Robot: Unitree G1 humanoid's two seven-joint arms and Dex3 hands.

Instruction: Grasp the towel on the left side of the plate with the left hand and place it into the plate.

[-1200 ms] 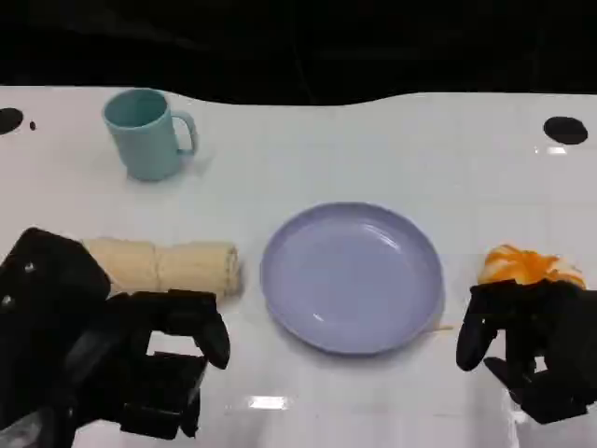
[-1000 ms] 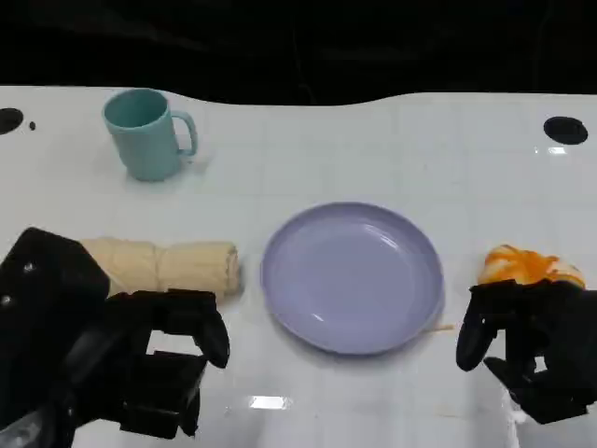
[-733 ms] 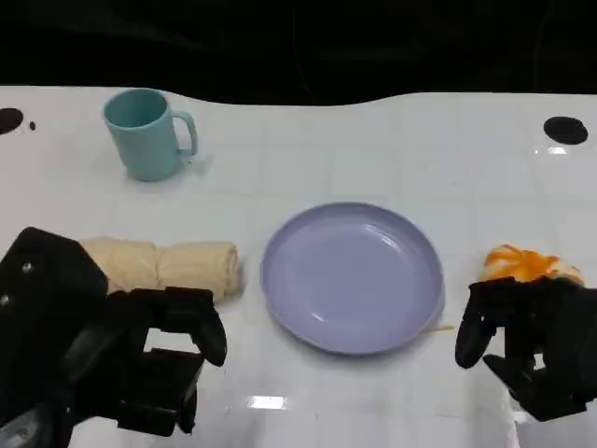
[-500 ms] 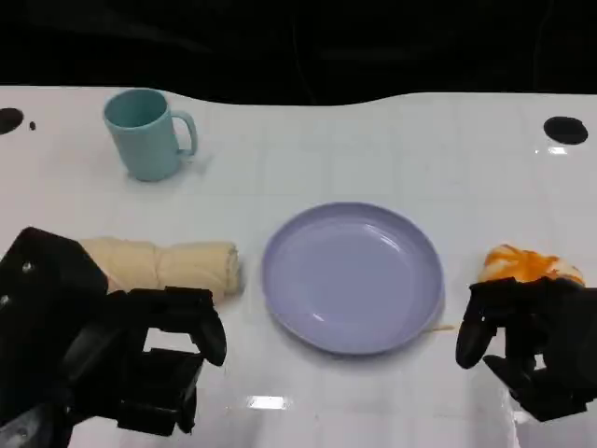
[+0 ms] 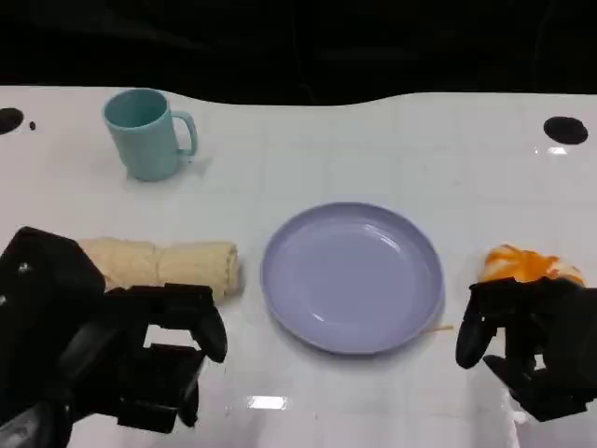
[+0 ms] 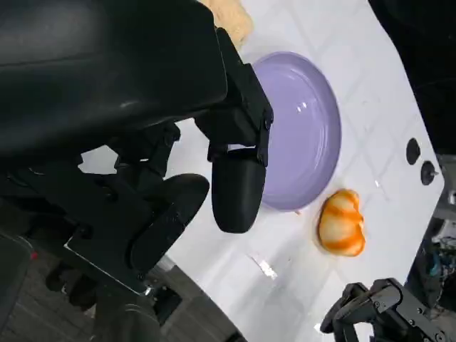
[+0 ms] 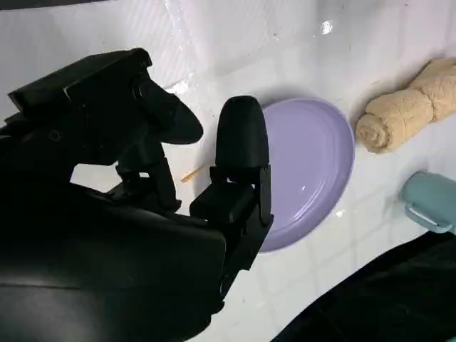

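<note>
A rolled beige towel (image 5: 177, 265) lies on the white table, just left of the lavender plate (image 5: 352, 277), which holds nothing. The right wrist view shows the towel (image 7: 406, 114) beside the plate (image 7: 313, 171) too. My left hand (image 5: 112, 350) hovers at the near left, close in front of the towel, fingers nearly closed and holding nothing. It hides the towel's left end. My right hand (image 5: 527, 345) sits at the near right of the plate, nearly closed, with nothing in it.
A teal mug (image 5: 145, 133) stands at the far left. An orange and white crumpled object (image 5: 527, 265) lies right of the plate, just behind my right hand. The table's dark far edge runs across the top.
My left hand has shifted very slightly; the towel, plate and right hand stay where they were.
</note>
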